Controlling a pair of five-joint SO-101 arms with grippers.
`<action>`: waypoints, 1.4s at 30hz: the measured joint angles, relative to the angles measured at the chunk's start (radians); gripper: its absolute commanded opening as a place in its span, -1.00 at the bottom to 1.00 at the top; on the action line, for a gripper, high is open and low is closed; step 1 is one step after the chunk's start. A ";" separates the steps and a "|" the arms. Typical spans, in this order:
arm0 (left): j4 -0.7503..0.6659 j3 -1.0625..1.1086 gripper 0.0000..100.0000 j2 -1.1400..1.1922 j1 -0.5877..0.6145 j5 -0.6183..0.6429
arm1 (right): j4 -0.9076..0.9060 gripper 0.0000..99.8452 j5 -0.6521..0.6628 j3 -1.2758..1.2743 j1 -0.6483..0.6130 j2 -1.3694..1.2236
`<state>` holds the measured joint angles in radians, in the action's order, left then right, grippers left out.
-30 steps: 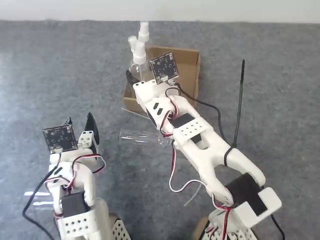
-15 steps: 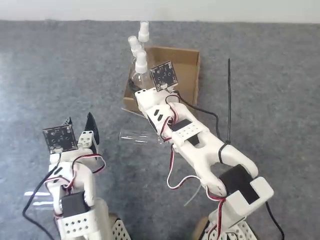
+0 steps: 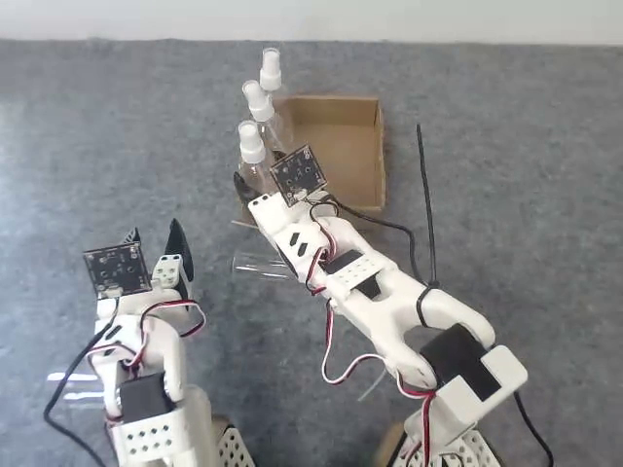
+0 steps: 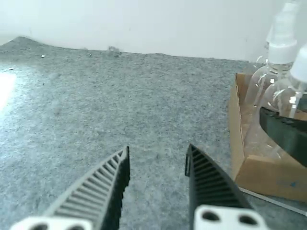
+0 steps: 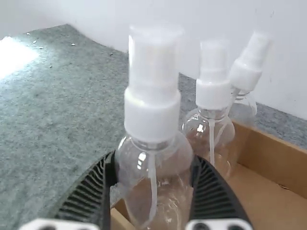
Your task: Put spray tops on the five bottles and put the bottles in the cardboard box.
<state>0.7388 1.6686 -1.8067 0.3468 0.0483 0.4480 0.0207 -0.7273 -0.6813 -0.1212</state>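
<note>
1. The right jaws were squeezed tight around a bottle (image 5: 152, 143) with a spray top on it, one jaw on each side of its round body.
2. In the last second the right arm carried this bottle toward the near left corner of the cardboard box (image 3: 381, 146). It hung right at that corner, and I could not tell if its bottom was inside the wall.
3. Two more bottles with tops, one (image 3: 259, 101) and another (image 3: 271, 70), stood just behind it along the box's left wall.
4. The left jaws stayed wide apart with nothing in them, low over the gray surface (image 4: 96, 96), well away from the box.
5. A clear bottle (image 3: 265, 265) with no top lay on the surface between the arms.
6. I think the third bottle was almost packed. The bare one still needed a top.
</note>
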 measured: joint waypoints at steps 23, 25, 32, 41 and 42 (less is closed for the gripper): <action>0.000 0.000 -0.64 0.000 0.000 0.000 | 0.091 -0.89 0.002 0.000 -0.002 -0.127; 0.000 0.000 -0.64 0.000 0.000 0.000 | 0.091 -0.89 0.002 0.000 -0.002 -0.127; 0.000 0.000 -0.64 0.000 0.000 0.000 | 0.091 -0.89 0.002 0.000 -0.002 -0.127; 0.000 0.000 -0.64 0.000 0.000 0.000 | 0.091 -0.77 0.002 0.000 -0.002 -0.127; 0.000 0.000 -0.64 0.000 0.000 0.000 | 0.091 -0.73 0.006 0.000 -0.002 -0.127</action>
<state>0.7388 1.6686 -1.8067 0.3468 0.0483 0.5386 0.0269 -0.7273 -0.6828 -0.2486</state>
